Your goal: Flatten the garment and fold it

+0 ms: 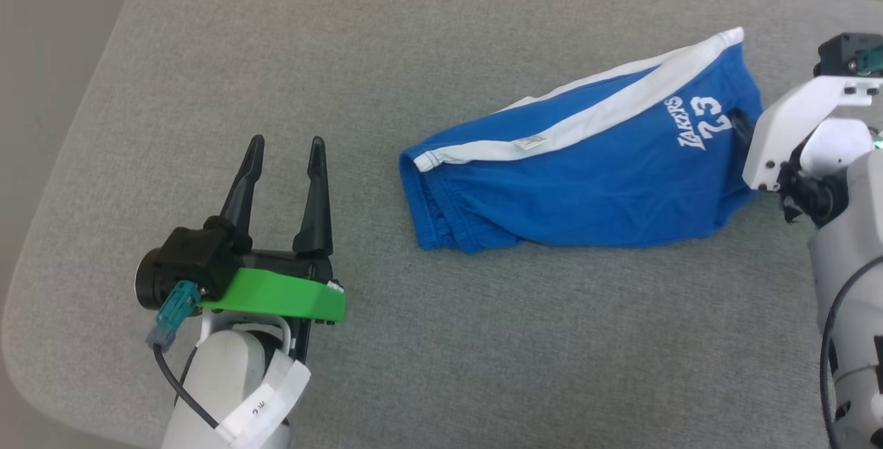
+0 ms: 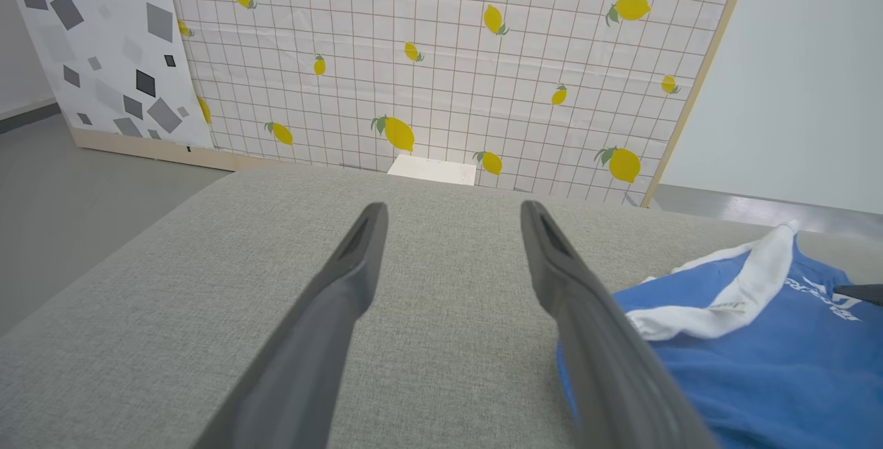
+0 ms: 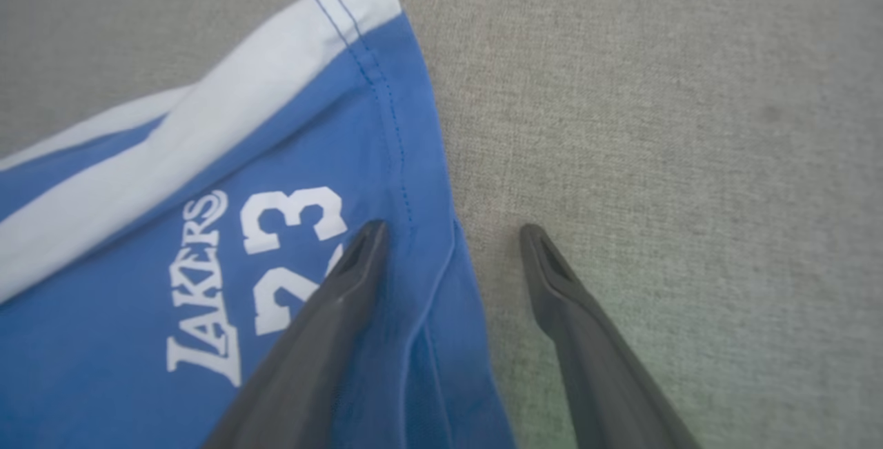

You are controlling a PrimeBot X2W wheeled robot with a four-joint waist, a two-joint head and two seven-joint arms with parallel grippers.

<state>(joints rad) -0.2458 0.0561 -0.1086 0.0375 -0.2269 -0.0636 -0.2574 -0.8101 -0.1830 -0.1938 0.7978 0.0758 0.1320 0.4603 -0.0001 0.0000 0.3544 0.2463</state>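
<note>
Fingers of the left gripper [image 1: 287,143] spread fully wide and empty, hovering over the bare grey woven-fabric cushion [image 1: 207,56], off to the left of the small bright blue soft fabric shorts [image 1: 586,187] and clear of them. Fingers of the right gripper [image 3: 453,228] equally wide, gripping nothing, straddling the stitched leg hem [image 3: 393,125]: one finger above blue cloth beside the white "LAKERS 23" print [image 3: 293,218], the other above plain cushion; contact with cloth or cushion not possible to judge. Shorts lying toward the right of the cushion, apparently doubled leg over leg, with a white trim band [image 1: 607,114] along the far edge, a small white sewn-in label [image 1: 531,142] on it, and the gathered waistband [image 1: 441,225] pointing toward the left gripper; some rumpling near hem and waist. By the look of it, flattening stage, no fold begun. Next, probably: pinch the hem with the right fingers, bring the left across to the waistband, take only the layers intended, then draw apart gently to smooth the cloth without dragging it.
</note>
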